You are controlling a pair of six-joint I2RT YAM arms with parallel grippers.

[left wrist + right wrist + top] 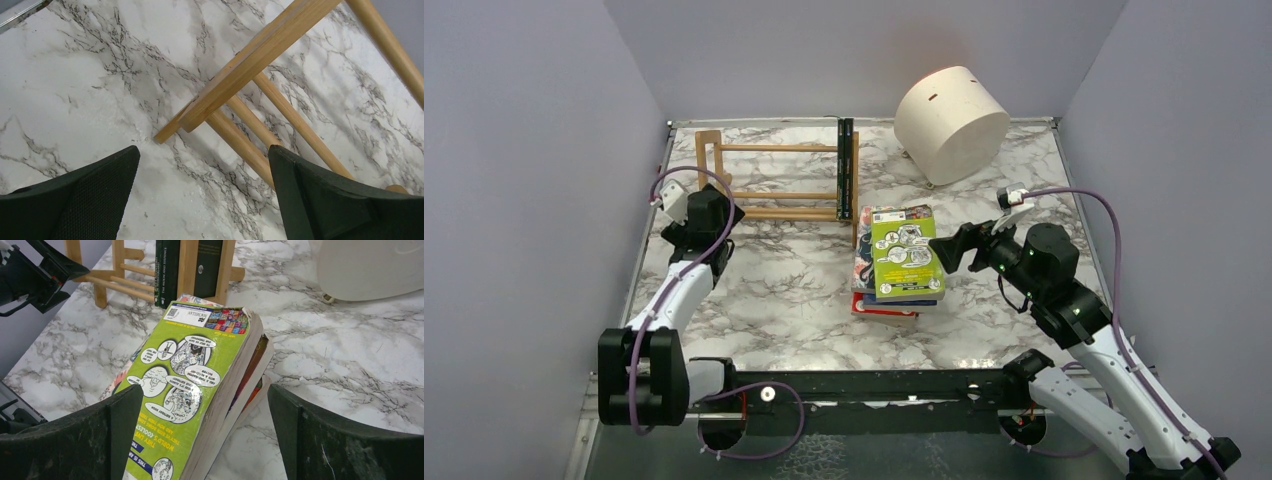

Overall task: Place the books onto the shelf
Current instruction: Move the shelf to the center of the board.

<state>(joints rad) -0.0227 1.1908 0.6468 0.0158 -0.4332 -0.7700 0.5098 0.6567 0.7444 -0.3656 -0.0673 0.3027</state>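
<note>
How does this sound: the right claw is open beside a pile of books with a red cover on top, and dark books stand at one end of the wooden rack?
Nearly. The pile of books has a lime green cover on top, not red; the right wrist view shows it. The right claw is open beside it, and dark books stand at one end of the wooden rack.

Top external: high, from the near edge, looking down over the whole table [774,290].
Left wrist: close, steeply down on a shelf [250,55] corner.
Right wrist: low, forward over the book stack [185,380]; all views share the shelf, seemingly different ends.
</note>
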